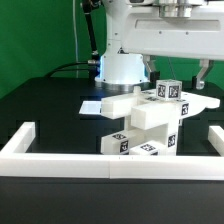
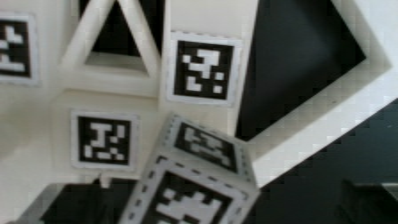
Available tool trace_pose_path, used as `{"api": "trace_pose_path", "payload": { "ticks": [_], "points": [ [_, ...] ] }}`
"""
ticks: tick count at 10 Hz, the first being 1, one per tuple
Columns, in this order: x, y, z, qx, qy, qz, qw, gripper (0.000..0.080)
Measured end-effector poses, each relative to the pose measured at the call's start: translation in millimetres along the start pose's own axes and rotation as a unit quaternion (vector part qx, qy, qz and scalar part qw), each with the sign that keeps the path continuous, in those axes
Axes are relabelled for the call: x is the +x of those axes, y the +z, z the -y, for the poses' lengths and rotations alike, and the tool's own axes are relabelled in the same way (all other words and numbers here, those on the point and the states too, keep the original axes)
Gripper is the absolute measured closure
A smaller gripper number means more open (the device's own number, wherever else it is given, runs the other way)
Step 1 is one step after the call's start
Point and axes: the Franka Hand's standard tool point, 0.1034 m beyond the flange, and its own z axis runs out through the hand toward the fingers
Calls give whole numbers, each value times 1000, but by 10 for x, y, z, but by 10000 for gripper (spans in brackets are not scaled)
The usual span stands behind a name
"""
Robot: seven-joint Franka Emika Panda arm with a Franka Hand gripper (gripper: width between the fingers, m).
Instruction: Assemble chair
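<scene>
The chair's white tagged parts (image 1: 145, 122) stand clustered in the middle of the black table, blocks and slabs stacked together. My gripper (image 1: 178, 78) hangs over their right top, its dark fingers (image 1: 203, 74) spread either side of a small tagged square piece (image 1: 170, 90). In the wrist view the X-braced frame (image 2: 125, 45) and tagged slabs (image 2: 199, 68) fill the picture at close range. A tilted tagged square piece (image 2: 187, 190) lies between the jaws of the gripper (image 2: 205, 208). The jaws stand wide apart and do not seem to press on it.
A long low white rail (image 1: 110, 163) runs across the front, with white side pieces at the left (image 1: 22, 135) and right (image 1: 215, 135). The robot base (image 1: 122, 68) stands behind the parts. A flat white sheet (image 1: 92, 104) lies by the base.
</scene>
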Motion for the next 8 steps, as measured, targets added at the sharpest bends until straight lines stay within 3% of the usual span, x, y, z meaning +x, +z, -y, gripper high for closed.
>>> {"api": "trace_pose_path", "payload": {
  "ticks": [4,8],
  "points": [
    [36,17,-35,1,-199,-11,980,150],
    [54,27,-80,-4,-307,-10,952,150]
  ]
}}
